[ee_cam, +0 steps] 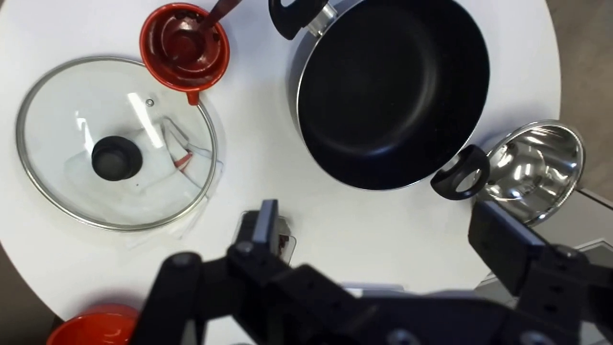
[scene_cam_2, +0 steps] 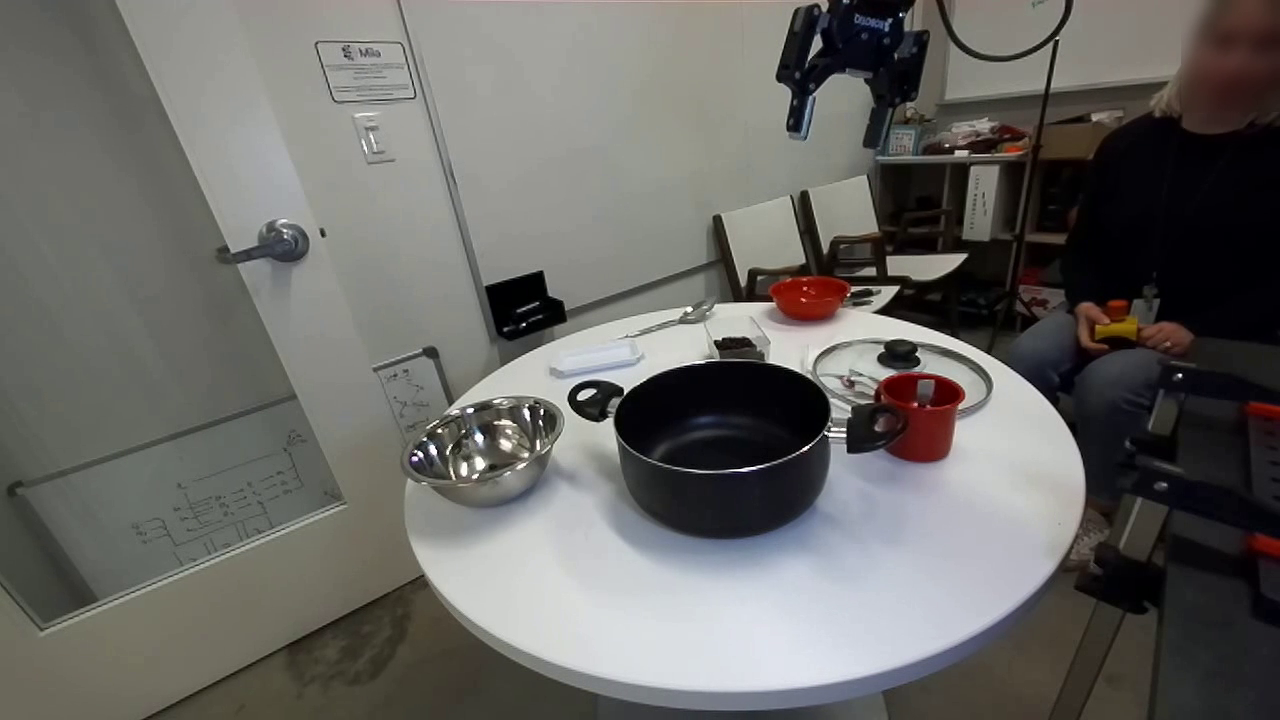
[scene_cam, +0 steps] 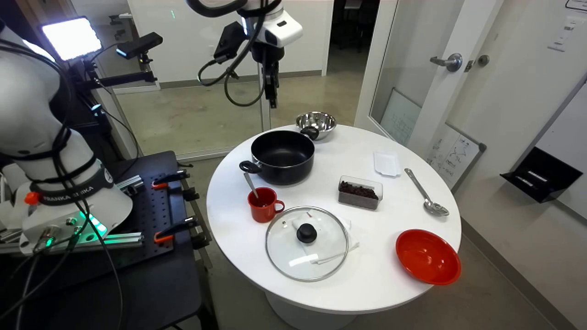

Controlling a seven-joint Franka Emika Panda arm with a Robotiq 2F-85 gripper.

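Around me is a robotics lab, set in an office-like room: a white robot arm (scene_cam: 27, 112) mounted on a black bench (scene_cam: 146, 293) with a perforated plate (scene_cam: 153, 208) and clamps (scene_cam: 176, 177), a camera (scene_cam: 140, 45) and a bright light panel (scene_cam: 72, 38) near it, a whiteboard (scene_cam: 456, 153) of scribbled diagrams by the door (scene_cam: 451, 82), a notice (scene_cam_2: 366, 70) on the wall (scene_cam_2: 385, 220).

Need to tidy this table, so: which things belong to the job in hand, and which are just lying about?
Likely in the job:
open, empty fingers
black two-handled pot, apparently nearest them

Seemingly just lying about:
glass lid
red mug
stainless steel bowl
red bowl
metal serving utensil
white tray
clear plastic container
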